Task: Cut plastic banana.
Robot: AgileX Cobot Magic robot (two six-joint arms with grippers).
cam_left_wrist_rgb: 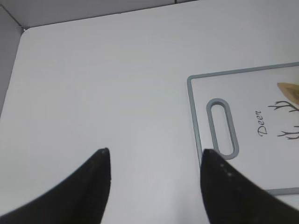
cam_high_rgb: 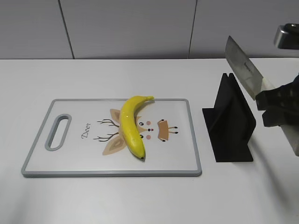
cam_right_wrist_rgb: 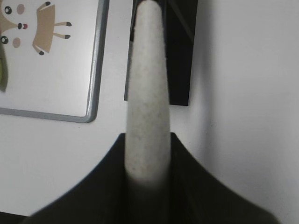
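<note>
The plastic banana, whole, curved and yellow, lies across the middle of the white cutting board, dark tip towards the front. My right gripper is shut on the pale handle of a knife and holds its steel blade in the air above the black knife stand, right of the board. My left gripper is open and empty over bare table, left of the board's handle slot. The left gripper is out of the exterior view.
The black knife stand also shows in the right wrist view, just right of the board's corner. The white table ends at a grey wall behind; its back left corner shows in the left wrist view.
</note>
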